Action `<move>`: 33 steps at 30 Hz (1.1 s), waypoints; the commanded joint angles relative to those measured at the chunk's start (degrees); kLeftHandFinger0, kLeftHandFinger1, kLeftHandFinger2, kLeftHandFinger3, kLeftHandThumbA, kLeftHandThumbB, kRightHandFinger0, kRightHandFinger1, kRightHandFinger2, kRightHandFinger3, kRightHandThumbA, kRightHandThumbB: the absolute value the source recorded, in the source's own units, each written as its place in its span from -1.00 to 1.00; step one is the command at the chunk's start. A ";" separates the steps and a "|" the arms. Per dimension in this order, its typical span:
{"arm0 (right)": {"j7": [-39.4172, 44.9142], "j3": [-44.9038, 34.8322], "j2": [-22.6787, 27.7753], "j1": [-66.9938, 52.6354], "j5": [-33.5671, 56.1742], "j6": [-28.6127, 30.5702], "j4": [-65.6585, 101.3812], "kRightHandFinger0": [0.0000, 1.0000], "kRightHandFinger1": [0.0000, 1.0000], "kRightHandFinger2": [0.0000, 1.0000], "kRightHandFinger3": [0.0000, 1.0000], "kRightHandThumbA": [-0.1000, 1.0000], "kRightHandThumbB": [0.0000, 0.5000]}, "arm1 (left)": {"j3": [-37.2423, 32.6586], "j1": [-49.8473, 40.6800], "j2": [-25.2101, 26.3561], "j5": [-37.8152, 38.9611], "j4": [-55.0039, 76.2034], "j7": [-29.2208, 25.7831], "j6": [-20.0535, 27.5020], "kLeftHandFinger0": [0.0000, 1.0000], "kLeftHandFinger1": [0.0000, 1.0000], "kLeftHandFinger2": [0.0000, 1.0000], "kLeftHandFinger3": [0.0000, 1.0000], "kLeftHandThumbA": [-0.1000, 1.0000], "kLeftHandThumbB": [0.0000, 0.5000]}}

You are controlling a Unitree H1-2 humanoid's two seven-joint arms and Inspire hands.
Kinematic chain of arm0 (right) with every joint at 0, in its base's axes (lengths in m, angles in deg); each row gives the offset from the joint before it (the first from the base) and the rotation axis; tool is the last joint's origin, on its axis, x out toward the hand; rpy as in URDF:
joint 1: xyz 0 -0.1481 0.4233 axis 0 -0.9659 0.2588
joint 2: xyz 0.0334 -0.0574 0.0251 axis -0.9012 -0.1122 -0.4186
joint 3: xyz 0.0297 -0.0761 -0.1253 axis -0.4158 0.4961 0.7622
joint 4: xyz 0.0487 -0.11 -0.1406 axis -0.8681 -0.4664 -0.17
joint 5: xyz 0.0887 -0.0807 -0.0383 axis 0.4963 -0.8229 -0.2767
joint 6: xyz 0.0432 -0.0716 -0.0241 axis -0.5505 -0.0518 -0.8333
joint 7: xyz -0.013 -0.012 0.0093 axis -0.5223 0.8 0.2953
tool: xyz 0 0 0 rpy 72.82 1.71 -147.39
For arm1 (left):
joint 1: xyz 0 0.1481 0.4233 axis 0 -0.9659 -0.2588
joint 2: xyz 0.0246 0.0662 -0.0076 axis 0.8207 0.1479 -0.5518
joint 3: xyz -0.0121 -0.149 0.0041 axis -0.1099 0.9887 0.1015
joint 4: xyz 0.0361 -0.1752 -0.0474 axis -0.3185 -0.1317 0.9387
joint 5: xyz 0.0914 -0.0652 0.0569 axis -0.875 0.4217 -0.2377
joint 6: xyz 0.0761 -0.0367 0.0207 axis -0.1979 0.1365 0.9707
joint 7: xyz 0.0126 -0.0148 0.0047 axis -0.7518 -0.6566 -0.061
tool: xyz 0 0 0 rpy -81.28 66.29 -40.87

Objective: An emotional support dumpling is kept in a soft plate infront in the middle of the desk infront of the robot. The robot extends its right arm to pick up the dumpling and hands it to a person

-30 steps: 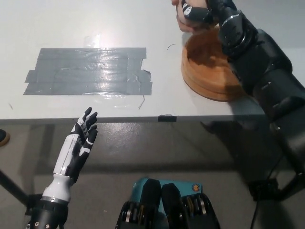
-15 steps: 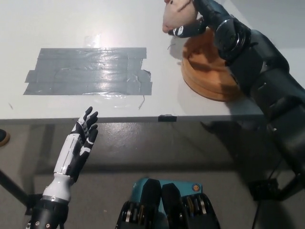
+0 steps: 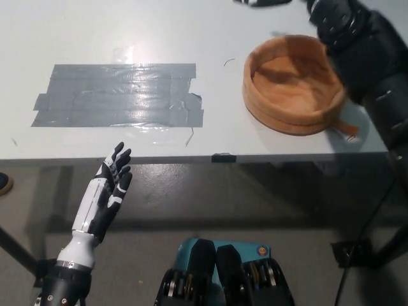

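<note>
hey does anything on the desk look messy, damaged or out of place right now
Only the grey tape patch on the desk: its overlapping strips are wrinkled, and its right edge is ragged, with loose strands trailing off. The orange soft plate sits upright and empty. Nothing looks spilled.

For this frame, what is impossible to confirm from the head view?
- Right hand: only a sliver shows at the top edge, so its state cannot be told.
- Dumpling: not in view; whether the hand holds it is unknown, since the frame cuts off there.
- Person: none visible; any handover lies beyond the top edge.
- Soft plate: its far right rim is covered by the black right arm.
- Left hand: rests open below the desk edge, clearly seen.
</note>
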 commanded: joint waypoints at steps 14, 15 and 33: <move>6.05 -14.24 9.34 -38.18 11.80 -12.21 85.39 1.00 1.00 1.00 1.00 1.00 0.80 | 0.15 4.42 1.01 0.54 -0.61 0.88 1.51 1.00 1.00 1.00 1.00 0.71 0.30; 5.91 -14.31 9.11 -40.16 11.89 -12.52 88.07 1.00 1.00 1.00 1.00 1.00 0.76 | 0.21 4.49 0.96 0.45 -0.78 0.73 1.63 1.00 1.00 1.00 1.00 0.71 0.33; -0.96 -9.73 -1.40 -73.73 15.41 6.16 86.73 1.00 1.00 1.00 1.00 1.00 0.39 | -0.53 1.84 0.36 0.33 -0.55 1.13 1.26 1.00 1.00 1.00 1.00 0.70 0.33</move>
